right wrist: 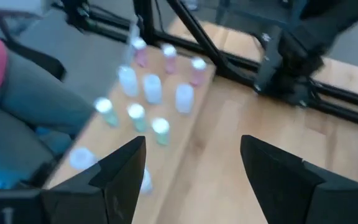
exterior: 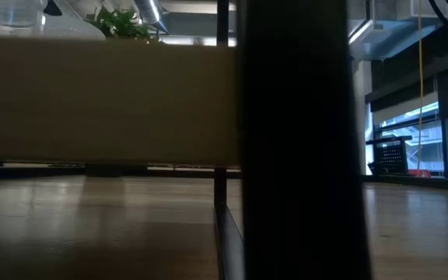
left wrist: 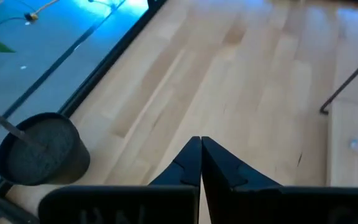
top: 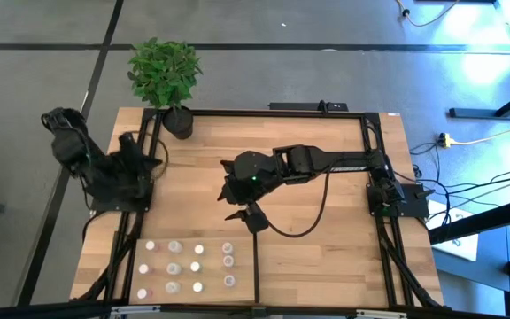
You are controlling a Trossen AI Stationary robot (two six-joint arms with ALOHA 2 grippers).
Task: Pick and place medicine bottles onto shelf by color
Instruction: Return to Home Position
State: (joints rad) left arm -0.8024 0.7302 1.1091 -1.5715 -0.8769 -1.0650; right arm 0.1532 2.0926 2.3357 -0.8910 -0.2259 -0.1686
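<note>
High view: medicine bottles [top: 197, 266] stand in rows on the shelf [top: 212, 276] at the picture's lower left. The right gripper [top: 246, 217] hangs mid-table just beyond the shelf's rail, carrying nothing. The left arm [top: 113, 173] is folded at the table's left edge, near the plant pot [top: 180, 122]. Low view: blocked by a pale panel and a dark post, nothing useful. Left wrist view: the left gripper [left wrist: 201, 163] is pinched together on nothing, over bare tabletop. Right wrist view: fingers spread wide, empty; bottles look grouped by tint on the shelf. Judgement: placing looks finished, step in hand is homing. Next move: right arm lifts clear and folds back toward its base without clipping the rail.
</note>
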